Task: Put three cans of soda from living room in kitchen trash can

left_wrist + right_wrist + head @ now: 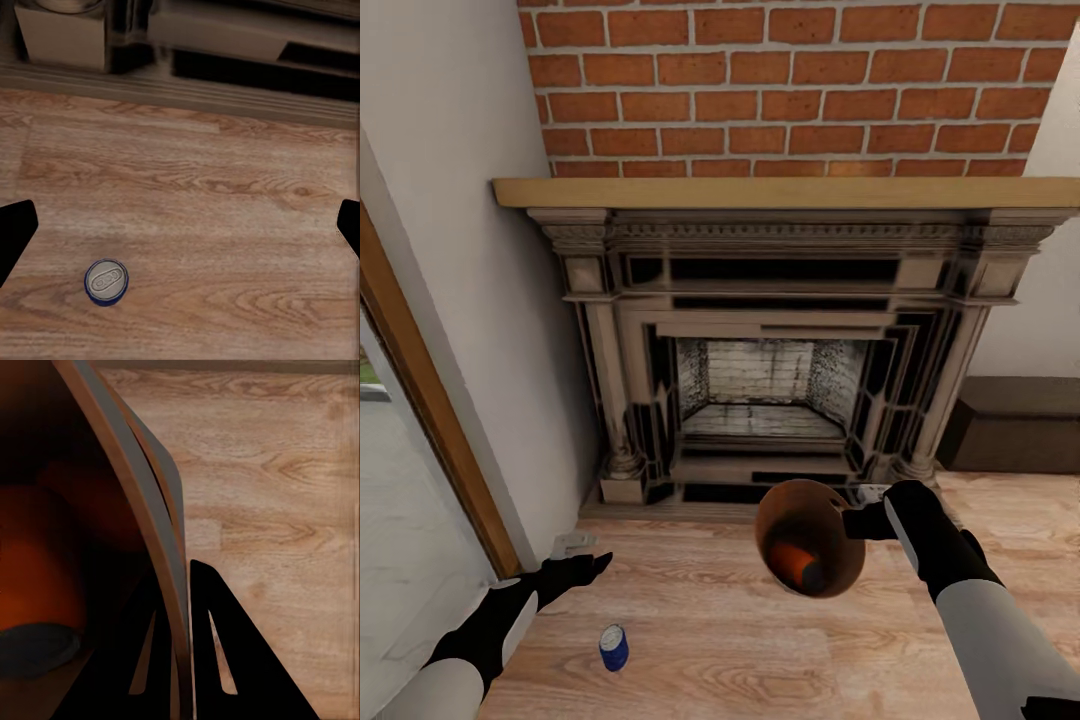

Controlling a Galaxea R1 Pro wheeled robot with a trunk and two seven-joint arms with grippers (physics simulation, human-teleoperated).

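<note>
1. While right gripper (865,522) clamps the tash can (810,540) rim, an orange can (798,565) sits inside.
2. Left gripper (588,566) open, above floor (710,640).
3. Blue can (614,647) upright on floor; next: lower, close on it.

Blue can (614,647) upright on floor; orange can (797,563) inside tilted bucket (778,515) (tan-brown interior).
</note>
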